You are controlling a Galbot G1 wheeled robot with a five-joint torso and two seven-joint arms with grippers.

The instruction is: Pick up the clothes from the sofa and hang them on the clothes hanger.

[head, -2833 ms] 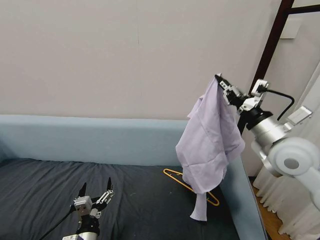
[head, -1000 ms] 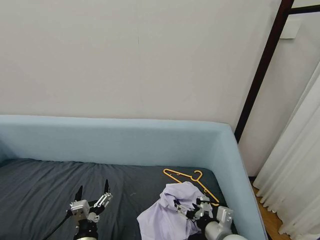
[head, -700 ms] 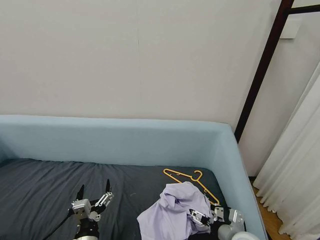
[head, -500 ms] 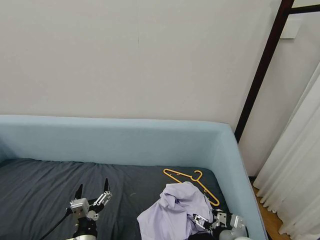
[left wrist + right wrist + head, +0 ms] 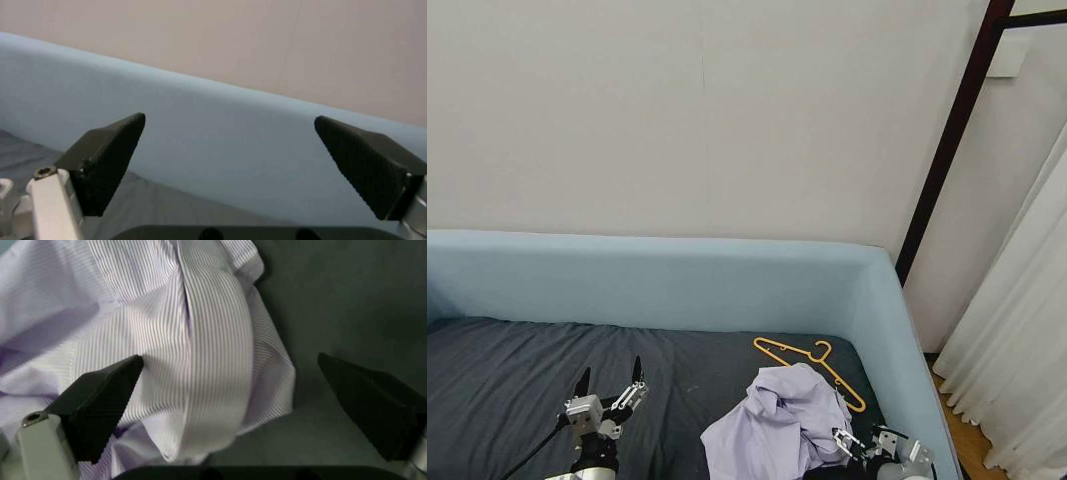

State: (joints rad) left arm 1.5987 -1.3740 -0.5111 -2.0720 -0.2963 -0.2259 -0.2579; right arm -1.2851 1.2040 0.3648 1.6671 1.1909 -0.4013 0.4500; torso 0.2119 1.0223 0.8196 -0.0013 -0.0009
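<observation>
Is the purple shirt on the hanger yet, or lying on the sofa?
Lying on the sofa: the shirt is crumpled, and the orange hanger lies flat beside it. The right hand, over the shirt, is open.

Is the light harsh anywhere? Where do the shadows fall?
Head view: soft, even light on the wall, no glare. Right wrist view: gentle shading in the folds of the shirt before the open right gripper. Left wrist view: the open left gripper has dark fingers against the softly lit sofa backrest.
</observation>
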